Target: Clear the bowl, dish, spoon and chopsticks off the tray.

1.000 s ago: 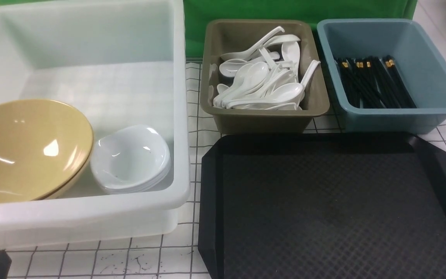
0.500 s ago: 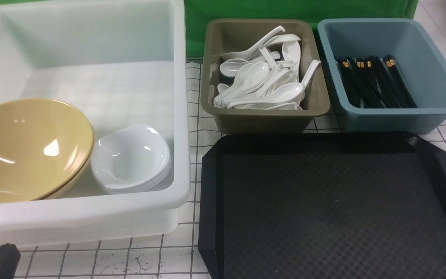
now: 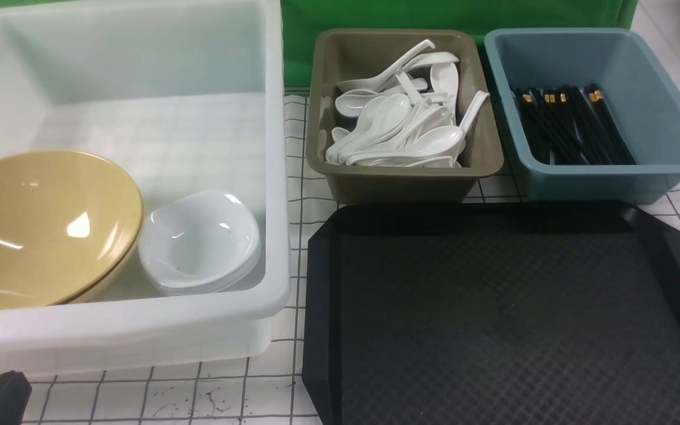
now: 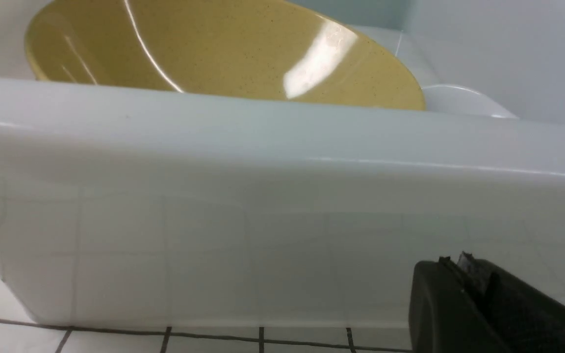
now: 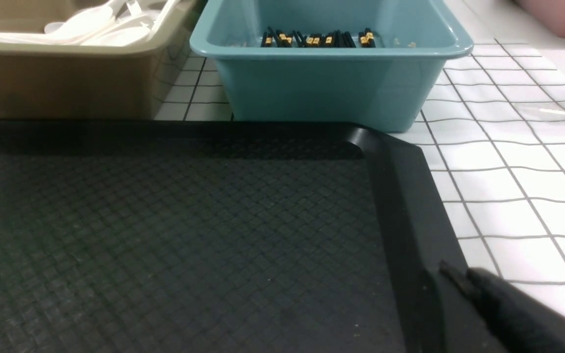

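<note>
Left claw (image 4: 464,274) is closed, near the white tub (image 3: 133,321).
Yellow bowls (image 3: 51,230) are held inside, beside white dishes (image 3: 201,242).

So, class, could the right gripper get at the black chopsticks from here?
Probably yes: the blue tub is open-topped, and nothing visible covers the black chopsticks inside.

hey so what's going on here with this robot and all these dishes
Nothing is being handled right now. The robot's left pincer is shut and holds nothing, outside the white bin. No tableware shows on the black tray. The mustard-yellow bowls and white dishes sit in the white bin, the soup spoons in the brown tub, and the chopsticks in the blue tub. The clearing looks done.
</note>
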